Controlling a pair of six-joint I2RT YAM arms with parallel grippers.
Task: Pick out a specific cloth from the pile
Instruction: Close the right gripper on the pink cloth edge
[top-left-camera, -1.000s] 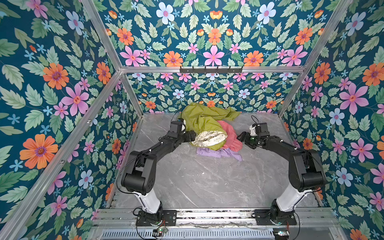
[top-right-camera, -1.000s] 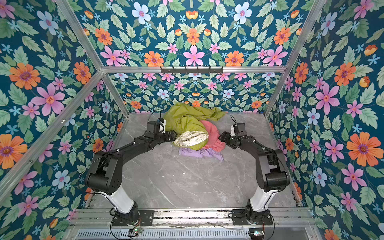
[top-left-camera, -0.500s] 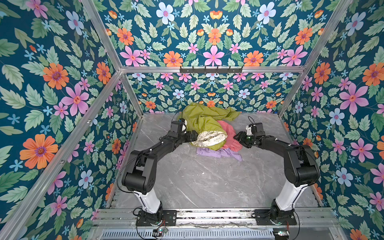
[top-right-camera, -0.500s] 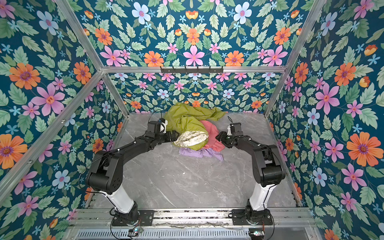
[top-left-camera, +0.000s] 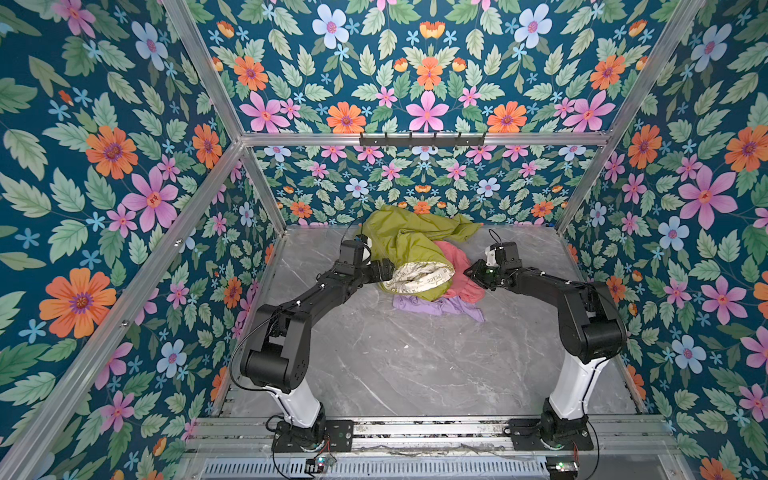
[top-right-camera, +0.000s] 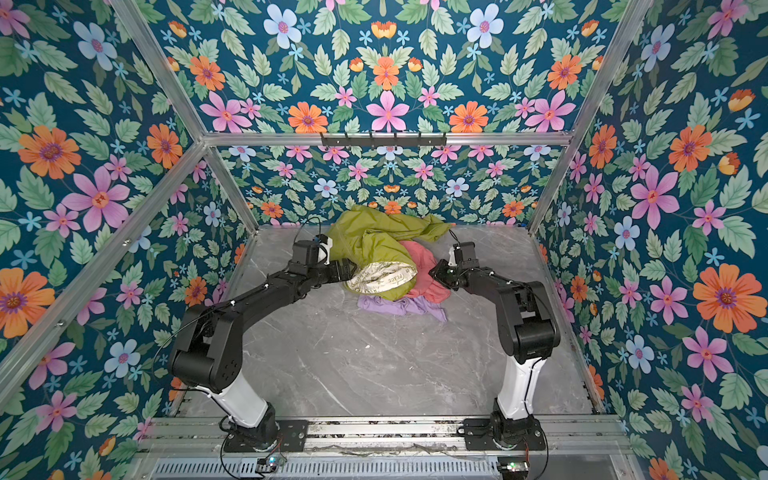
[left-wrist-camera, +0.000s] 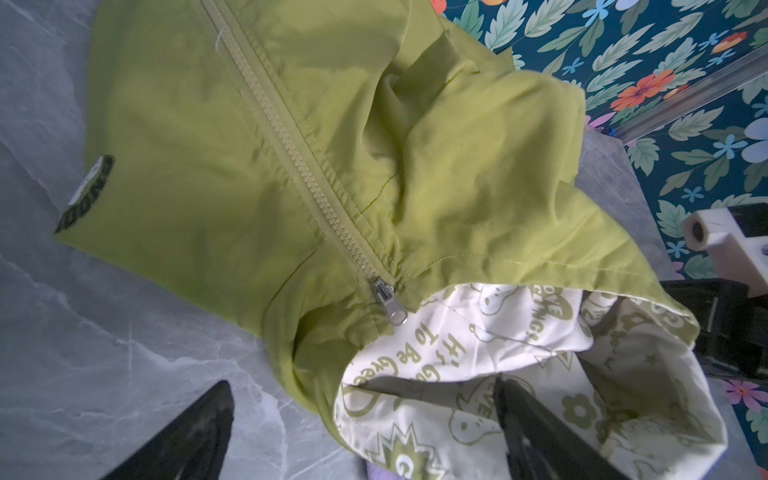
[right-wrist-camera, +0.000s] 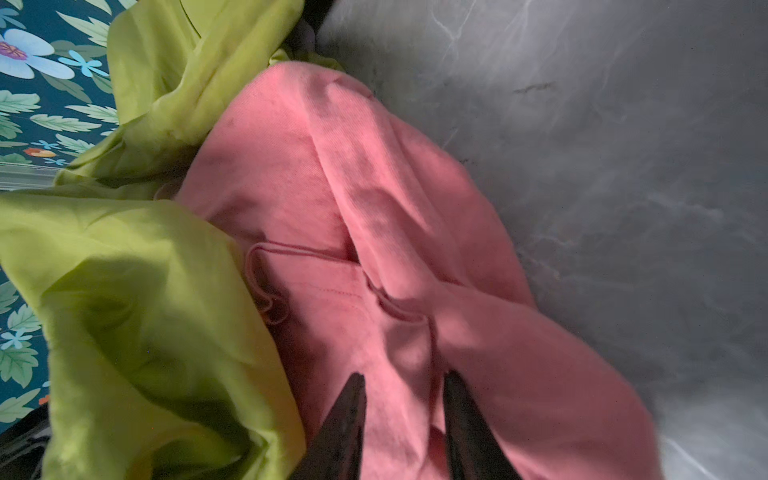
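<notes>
The pile lies at the back of the marble table, and its salmon-pink cloth (top-left-camera: 455, 257) (top-right-camera: 419, 253) (right-wrist-camera: 374, 208) sits on the right side, partly under the olive-green jacket (top-left-camera: 407, 237) (top-right-camera: 370, 237) (left-wrist-camera: 249, 145). My right gripper (top-left-camera: 469, 272) (top-right-camera: 434, 272) (right-wrist-camera: 403, 376) presses into the cloth from the right, its jaws narrow around a raised pink fold. My left gripper (top-left-camera: 384, 270) (top-right-camera: 347, 268) (left-wrist-camera: 361, 382) stands wide open at the jacket's left edge, one finger over bare marble, the other over the cream printed lining (left-wrist-camera: 457, 353), holding nothing.
A lilac garment (top-left-camera: 436, 305) (top-right-camera: 399, 305) sticks out from under the pile toward the front. Floral walls close in the table on three sides, the back wall just behind the pile. A black hook rail (top-left-camera: 422, 139) hangs high on the back frame.
The right gripper has moved left into the pink cloth and its jaws have narrowed around a fold. The left gripper has stayed by the jacket, jaws opened slightly wider.
</notes>
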